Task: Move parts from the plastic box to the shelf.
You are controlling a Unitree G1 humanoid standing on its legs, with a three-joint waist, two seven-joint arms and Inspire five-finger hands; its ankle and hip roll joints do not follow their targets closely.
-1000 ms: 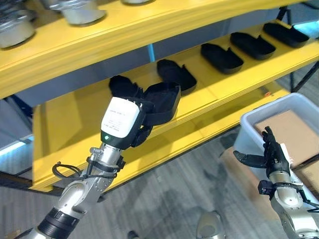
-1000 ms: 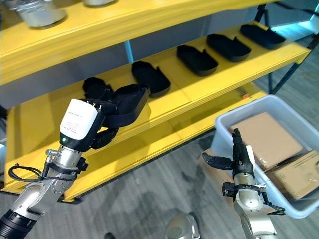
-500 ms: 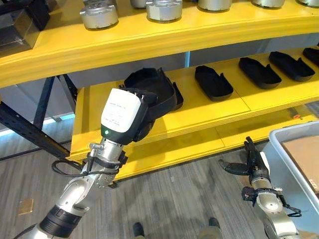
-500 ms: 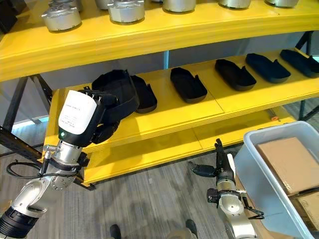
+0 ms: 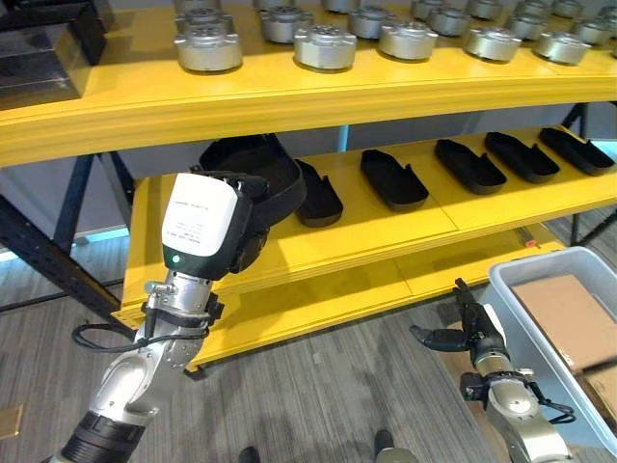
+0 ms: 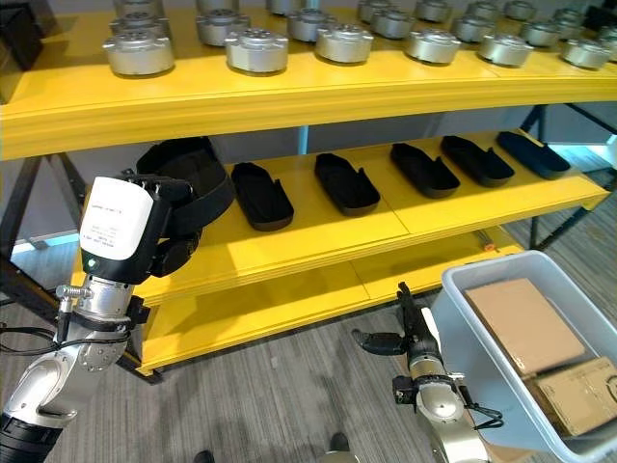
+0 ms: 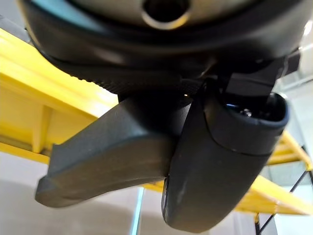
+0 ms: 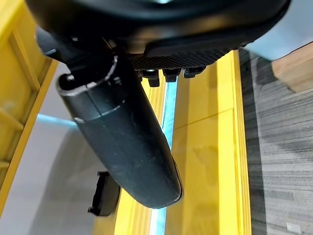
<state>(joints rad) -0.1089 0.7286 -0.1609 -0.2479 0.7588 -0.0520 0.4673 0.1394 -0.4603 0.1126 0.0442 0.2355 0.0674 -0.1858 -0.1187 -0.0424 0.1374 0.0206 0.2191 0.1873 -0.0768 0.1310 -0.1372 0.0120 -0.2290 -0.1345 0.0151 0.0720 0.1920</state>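
Yellow shelf (image 5: 405, 227): your left hand (image 5: 207, 227) (curled round a black part (image 5: 260, 174)) sits at its left end, empty slot just beyond; right hand (image 5: 477, 333) hangs open, idle.

Camera: the whole view has swung since a second ago; the upper shelf board (image 5: 289, 92) with its metal discs (image 5: 325, 45) now shows in full, and the plastic box (image 6: 453, 289) has slid toward the lower right.

Left hand (image 5: 246, 217): it has carried the black part (image 5: 265, 174) further in; earlier the part hung over the middle shelf's (image 5: 386, 227) front edge, now it sits beyond the hand, under the upper board, just beside the leftmost part lying there (image 5: 318, 193).

Right hand (image 5: 472, 328): earlier right at the box's rim, now a little apart from it, low over the floor.
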